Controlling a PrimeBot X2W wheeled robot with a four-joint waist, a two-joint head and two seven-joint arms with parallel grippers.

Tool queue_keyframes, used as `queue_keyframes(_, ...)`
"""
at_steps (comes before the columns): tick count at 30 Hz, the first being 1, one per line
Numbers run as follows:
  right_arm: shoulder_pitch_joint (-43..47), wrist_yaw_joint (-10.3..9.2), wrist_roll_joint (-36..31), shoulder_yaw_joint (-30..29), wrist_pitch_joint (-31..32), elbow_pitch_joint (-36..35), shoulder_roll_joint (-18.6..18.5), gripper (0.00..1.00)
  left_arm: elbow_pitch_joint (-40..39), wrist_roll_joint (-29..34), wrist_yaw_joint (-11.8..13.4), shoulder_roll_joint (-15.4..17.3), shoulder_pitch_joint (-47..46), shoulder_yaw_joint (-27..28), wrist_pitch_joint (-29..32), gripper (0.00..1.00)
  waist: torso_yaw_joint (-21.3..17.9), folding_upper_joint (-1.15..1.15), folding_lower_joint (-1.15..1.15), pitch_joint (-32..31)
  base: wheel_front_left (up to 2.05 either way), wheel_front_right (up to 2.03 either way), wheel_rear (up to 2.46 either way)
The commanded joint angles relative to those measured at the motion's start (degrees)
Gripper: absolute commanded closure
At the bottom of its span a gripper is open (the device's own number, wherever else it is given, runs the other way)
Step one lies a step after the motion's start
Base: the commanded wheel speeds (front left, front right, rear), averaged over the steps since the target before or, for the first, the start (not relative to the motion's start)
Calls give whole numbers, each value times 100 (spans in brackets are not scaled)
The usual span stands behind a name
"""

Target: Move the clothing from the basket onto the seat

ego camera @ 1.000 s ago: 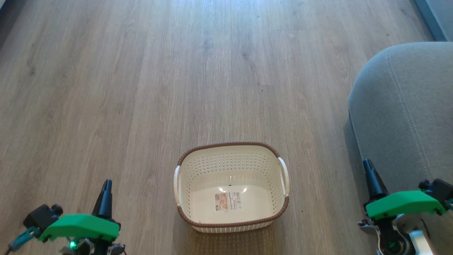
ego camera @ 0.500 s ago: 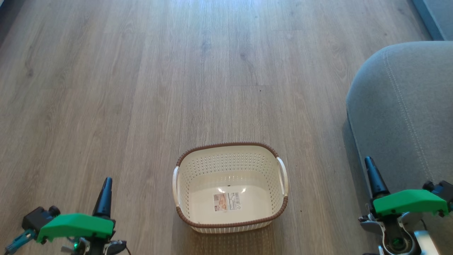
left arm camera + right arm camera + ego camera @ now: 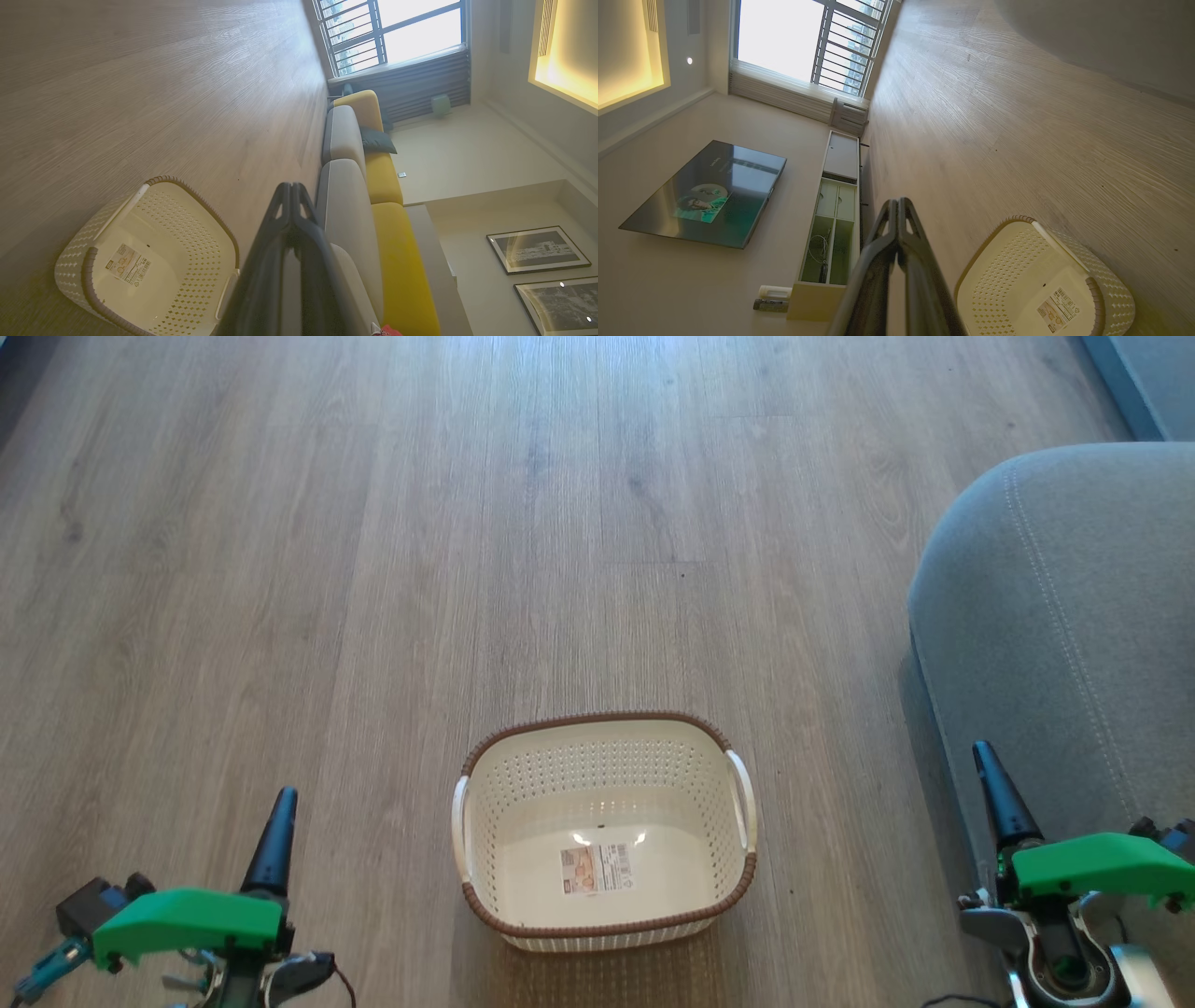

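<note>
The only label in sight is the paper sticker (image 3: 596, 869) on the bare bottom of the basket (image 3: 605, 719); it has a small orange picture and barcode-like lines, and its writing is too small to read. The basket stands upright on the wooden floor (image 3: 373, 569), with the grey seat (image 3: 1074, 616) to its right and apart from it.

The left gripper (image 3: 282, 803) hangs above the floor to the basket's left, and the right gripper (image 3: 982, 753) to the basket's right, in front of the seat's rounded corner. Both wrist views show each pair of fingers pressed together with nothing between them, clear of the basket.

The left wrist view shows its gripper (image 3: 290, 186) with the basket (image 3: 196, 280) and sticker (image 3: 128, 264) beside it. Past the basket it shows what the head view cuts off: the seat (image 3: 345, 210) is part of a long sofa with yellow back cushions (image 3: 397, 233), a dark cushion (image 3: 376, 140), framed pictures (image 3: 537, 249) and a barred window (image 3: 397, 32). A sliver of red fabric (image 3: 387, 331), likely the clothing, lies against the seat at that view's bottom edge, too little showing to tell more.

The right wrist view shows its gripper (image 3: 897, 201), the basket (image 3: 1008, 261) and, on the basket's far side from the seat, a wall television (image 3: 705, 193) above a low cabinet (image 3: 831, 224)
</note>
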Motion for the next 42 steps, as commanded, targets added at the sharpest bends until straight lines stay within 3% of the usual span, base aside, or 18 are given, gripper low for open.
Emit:
queue_keyframes(1,-202,-1,161,62,52,-243,8,100,-219,-146,-48,20,-297,177,60,100,-3,0,0,-1,0,0,0)
queue_keyframes(26,-187,-1,1836,-140,483,-484,98,100,-332,-1842,-103,2,-391,275,488,100,-80,0,0,-16,0,0,0)
queue_keyframes(42,-187,-1,1868,-143,491,-489,100,100,-334,-1875,-104,2,-393,276,495,100,-81,0,0,-16,0,0,0)
